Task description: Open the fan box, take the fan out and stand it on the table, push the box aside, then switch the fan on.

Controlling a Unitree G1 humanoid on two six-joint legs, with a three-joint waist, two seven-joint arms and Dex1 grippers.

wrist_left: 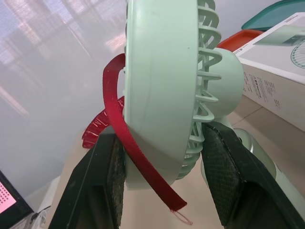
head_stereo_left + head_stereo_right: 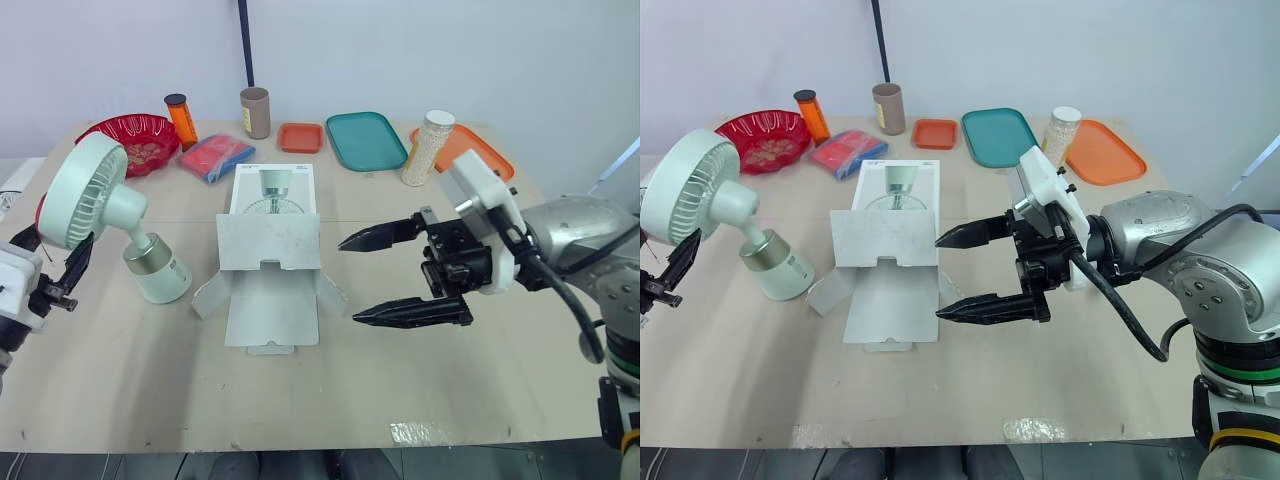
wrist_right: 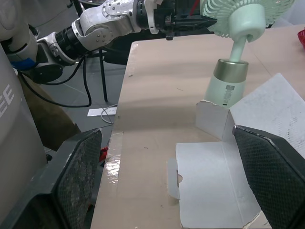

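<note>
My left pincer grips the fan by its head, tilted just left of the open box; right pincer gapes wide beside the flaps; next I reckon it needs setting upright on the table.

1. My tool clamps the fan by its head, one finger on either face.
2. A red bowl curves behind the fan.
3. The box lies near on the table.
</note>
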